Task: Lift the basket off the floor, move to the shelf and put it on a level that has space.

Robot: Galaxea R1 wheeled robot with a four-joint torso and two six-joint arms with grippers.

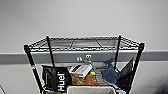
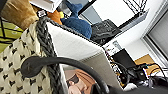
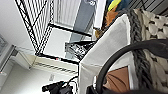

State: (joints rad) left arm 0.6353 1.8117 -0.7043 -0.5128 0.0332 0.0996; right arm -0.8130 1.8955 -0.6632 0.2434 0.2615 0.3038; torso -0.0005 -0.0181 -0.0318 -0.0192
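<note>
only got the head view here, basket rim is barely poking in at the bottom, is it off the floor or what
Observer: The left wrist view shows the basket raised beside the shelf's stocked tier; a blue plush toy sits just past its rim.
Operator: handles look ok
Observer: A black loop handle arches close in front of the left wrist camera, over the dark braided rim.
Operator: and the right side
Observer: The right wrist view shows the other handle the same way, with the pale cloth lining beside it.
</note>
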